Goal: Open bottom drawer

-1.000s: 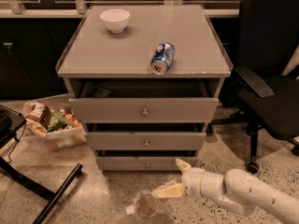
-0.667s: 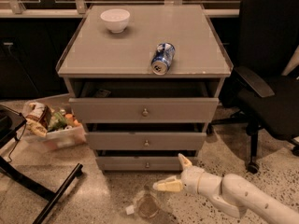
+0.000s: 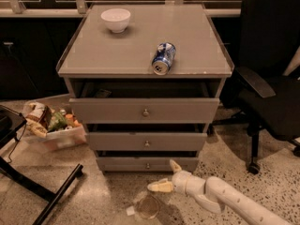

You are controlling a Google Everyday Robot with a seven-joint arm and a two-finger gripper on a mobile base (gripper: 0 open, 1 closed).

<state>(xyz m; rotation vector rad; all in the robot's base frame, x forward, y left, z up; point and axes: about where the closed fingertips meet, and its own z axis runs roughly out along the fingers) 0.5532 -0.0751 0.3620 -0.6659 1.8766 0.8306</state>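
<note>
The gripper is seen low over the floor in front of the cabinet, just below and to the right of the bottom drawer. It has been shifted slightly left since the earlier frames, towards the drawer's small round knob, which is not yet touched. Its jaws are spread wide and nothing is held between them. The bottom drawer, the lowest of the three grey fronts, is found as before with a dark gap above it, and the can and bowl on the top are unmoved.
</note>
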